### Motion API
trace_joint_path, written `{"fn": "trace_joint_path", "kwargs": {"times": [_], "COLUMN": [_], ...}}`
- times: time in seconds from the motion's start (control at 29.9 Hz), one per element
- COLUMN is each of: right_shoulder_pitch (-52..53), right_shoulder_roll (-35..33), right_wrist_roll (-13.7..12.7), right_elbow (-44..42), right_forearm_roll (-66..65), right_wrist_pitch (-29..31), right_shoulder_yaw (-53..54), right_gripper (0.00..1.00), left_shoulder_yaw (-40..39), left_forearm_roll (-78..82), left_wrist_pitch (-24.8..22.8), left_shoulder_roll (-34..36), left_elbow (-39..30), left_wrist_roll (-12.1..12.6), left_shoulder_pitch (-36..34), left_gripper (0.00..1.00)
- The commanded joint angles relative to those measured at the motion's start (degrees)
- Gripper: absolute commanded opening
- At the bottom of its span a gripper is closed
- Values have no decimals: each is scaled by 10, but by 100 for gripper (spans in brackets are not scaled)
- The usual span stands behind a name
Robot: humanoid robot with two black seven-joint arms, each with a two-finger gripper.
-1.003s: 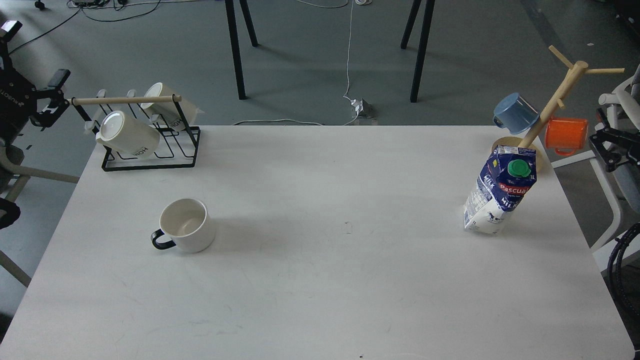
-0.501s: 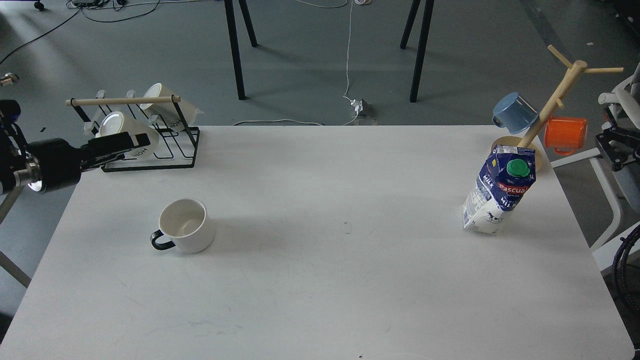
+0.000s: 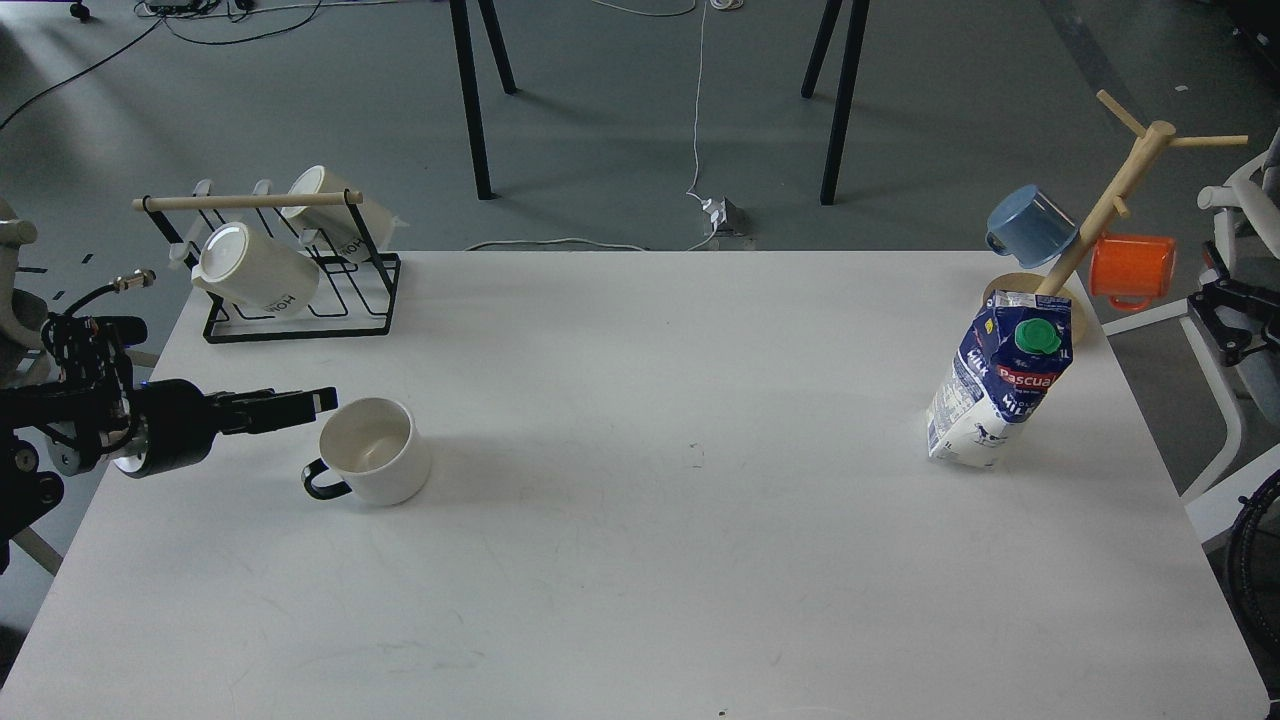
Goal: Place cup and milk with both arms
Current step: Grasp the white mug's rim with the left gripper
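The cup [image 3: 370,450], a squat white mug with a black handle pointing front-left, stands upright on the left part of the white table [image 3: 640,560]. My left gripper [image 3: 318,403] reaches in low from the left, its tips just left of the cup's rim and apart from it. Its fingers overlap, so its opening is unclear. The milk [image 3: 1003,378], a blue and white carton with a green cap, stands upright at the right. A dark part of my right arm, with the right gripper [image 3: 1222,312], shows at the right edge, beyond the table, too small to read.
A black wire rack [image 3: 300,300] with a wooden bar holds two cream lettered cups at the back left. A wooden mug tree [image 3: 1110,200] with a blue mug [image 3: 1030,228] and an orange mug [image 3: 1132,270] stands just behind the milk.
My left arm has swung from the rack at the back left down and toward me, to just left of the cup. The right arm part has shifted slightly. Cup and milk have not moved.
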Motion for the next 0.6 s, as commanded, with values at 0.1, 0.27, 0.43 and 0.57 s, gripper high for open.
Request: {"fn": "trace_joint_path", "kwargs": {"times": [0.1,0.27,0.43,0.57], "right_shoulder_pitch": [-5,-7,-9,-9], "right_shoulder_roll": [-1,-1,-1,-1], "right_wrist_roll": [0,0,0,0], "right_elbow": [0,0,0,0], "right_forearm_roll": [1,1,1,1], "right_wrist_pitch": [0,0,0,0], "right_shoulder_yaw": [2,3,3,2], "right_gripper": [98,98,98,98], "left_shoulder_yaw": [2,3,2,2], "left_forearm_roll": [0,1,0,0], "left_wrist_pitch": [7,36,45,48], "left_shoulder_roll": [-34,-43,-59,-58], "left_elbow": [36,44,45,45], "left_wrist_roll": [0,0,0,0], "left_shoulder_pitch": [5,23,34,38], "left_gripper": [97,94,84,78]}}
